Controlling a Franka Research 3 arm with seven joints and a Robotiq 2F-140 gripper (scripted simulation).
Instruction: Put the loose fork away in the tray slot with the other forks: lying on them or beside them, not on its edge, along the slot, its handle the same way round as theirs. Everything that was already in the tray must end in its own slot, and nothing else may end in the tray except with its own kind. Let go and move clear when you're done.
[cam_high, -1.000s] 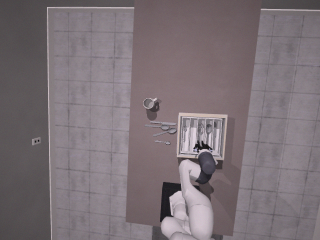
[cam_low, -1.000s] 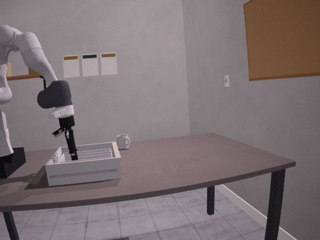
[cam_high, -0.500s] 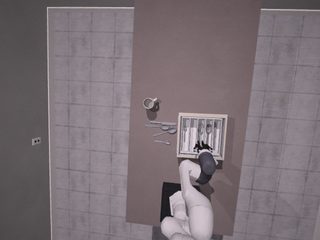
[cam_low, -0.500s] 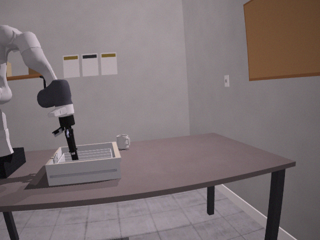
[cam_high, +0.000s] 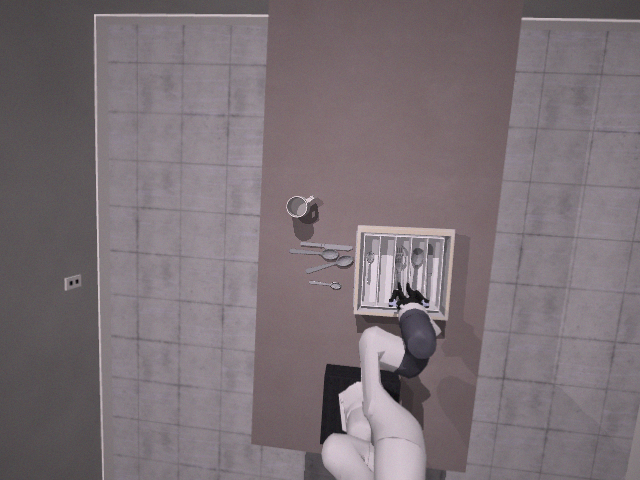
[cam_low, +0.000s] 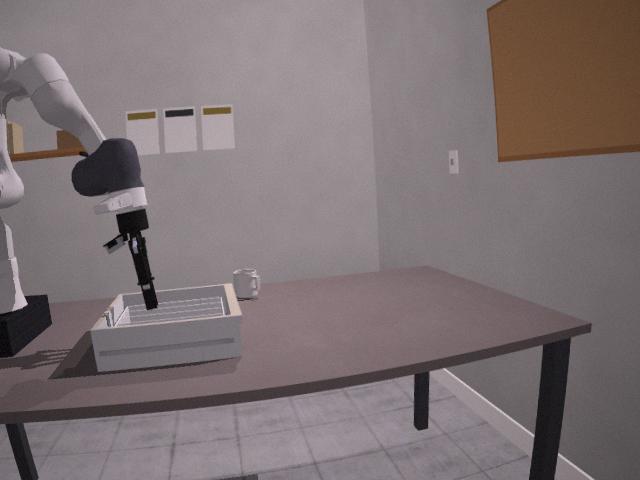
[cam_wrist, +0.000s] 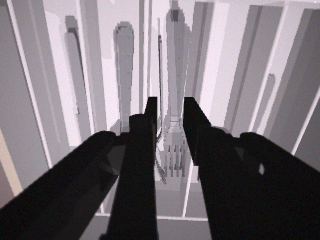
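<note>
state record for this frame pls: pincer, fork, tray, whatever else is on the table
pincer: slightly open, holding nothing, tips about level with tray rim
fork: lying along a middle slot, below and between the fingers, handle end nearest the pincer
tray: long slots, cutlery in them
beside tray: knife, three spoons, mug
</note>
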